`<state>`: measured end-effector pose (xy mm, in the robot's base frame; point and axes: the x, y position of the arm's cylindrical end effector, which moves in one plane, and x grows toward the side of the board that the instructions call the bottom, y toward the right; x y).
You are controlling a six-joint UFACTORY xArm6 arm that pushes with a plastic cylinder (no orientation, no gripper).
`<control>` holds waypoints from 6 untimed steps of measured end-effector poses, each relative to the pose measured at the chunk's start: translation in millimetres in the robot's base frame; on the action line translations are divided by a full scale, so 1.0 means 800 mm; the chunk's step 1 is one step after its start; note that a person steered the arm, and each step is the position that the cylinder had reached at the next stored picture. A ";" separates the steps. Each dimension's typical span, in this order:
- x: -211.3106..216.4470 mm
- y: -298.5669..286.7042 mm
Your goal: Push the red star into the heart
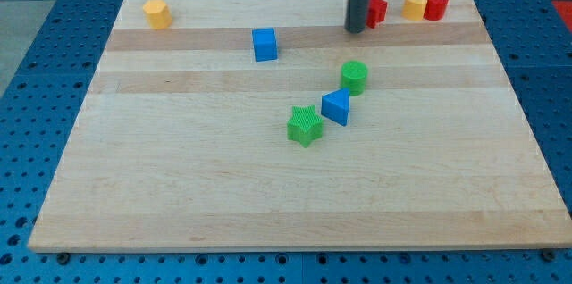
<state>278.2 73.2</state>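
Observation:
My tip [356, 29] rests on the board near the view's top, right of the middle. A red block [378, 9], partly hidden by the rod, sits just right of the tip and touches or nearly touches it; its shape is hard to make out. Further right, a yellow block [414, 4], possibly the heart, stands against a rounded red block [436, 4] at the top right edge. A small gap separates the first red block from the yellow one.
A yellow block [157, 13] sits at the top left corner. A blue cube [264, 44] lies left of the tip. A green cylinder [355, 77], a blue triangle [336, 106] and a green star [305, 126] form a diagonal line mid-board. The wooden board [179, 186] ends close behind the top blocks.

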 end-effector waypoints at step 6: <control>-0.026 0.092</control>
